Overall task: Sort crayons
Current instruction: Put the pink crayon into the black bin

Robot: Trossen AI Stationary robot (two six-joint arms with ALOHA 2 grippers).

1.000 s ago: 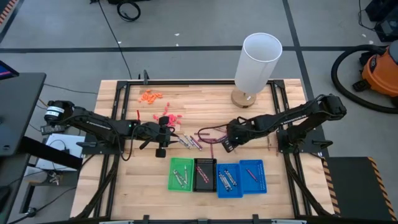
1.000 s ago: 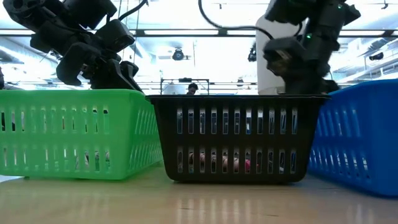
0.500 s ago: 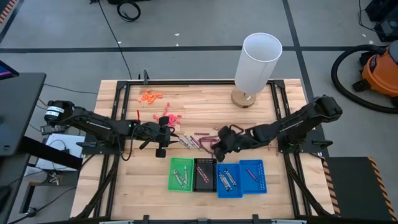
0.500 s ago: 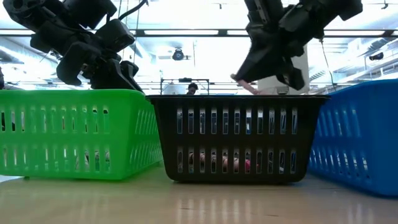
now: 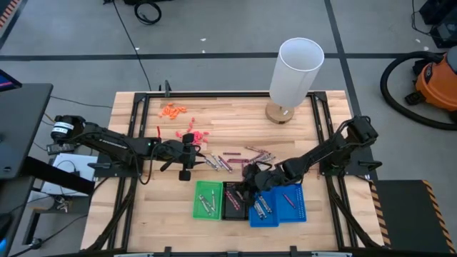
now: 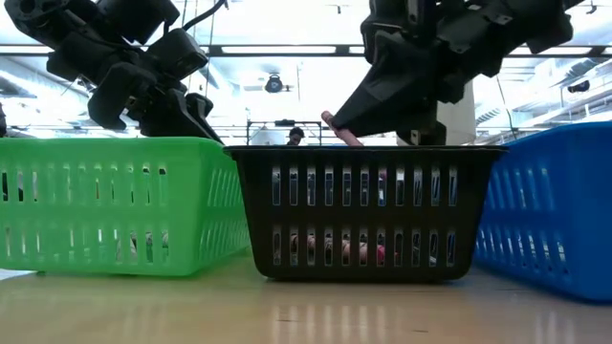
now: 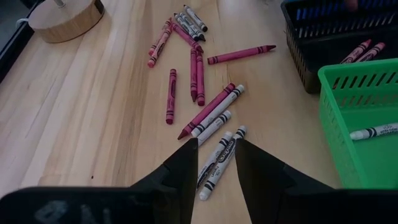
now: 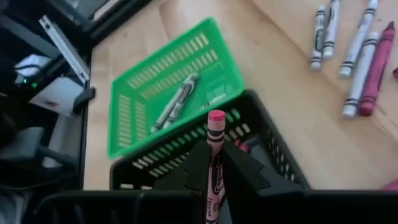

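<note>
A: Nearest row on the surface [image 5: 143,214], please.

B: Four trays side by side: green tray [image 5: 209,199], black tray [image 5: 234,200], then two blue trays [image 5: 277,205]. Grey-silver crayons lie in the green tray; a pinkish crayon shows in the farther blue one.

A: Right end effector [image 8: 213,163]?

B: Positioned over the black tray's rim, closed on a pinkish-red crayon [image 8: 215,155]. The crayon's tip projects beyond the fingers above the tray in the low view.

A: Next row back?

B: The loose crayons [image 7: 202,93], grey-silver, maroon and pinkish-red, lie scattered on the bare wood just behind the trays. The left end effector [image 7: 211,162] sits at the near edge of that scatter, fingers parted, with two grey-silver crayons lying just ahead of the gap; it grips nothing.

A: Obstructions?

B: The left arm lies across the surface beside the scatter. Farther back: coral-pink bits [image 5: 194,134], then orange bits [image 5: 172,110]. At the far edge, a white cylinder [image 5: 295,70] on a round wooden base [image 5: 279,113]. Beyond the surface, an orange vacuum [image 5: 435,82] stands on the floor.
</note>
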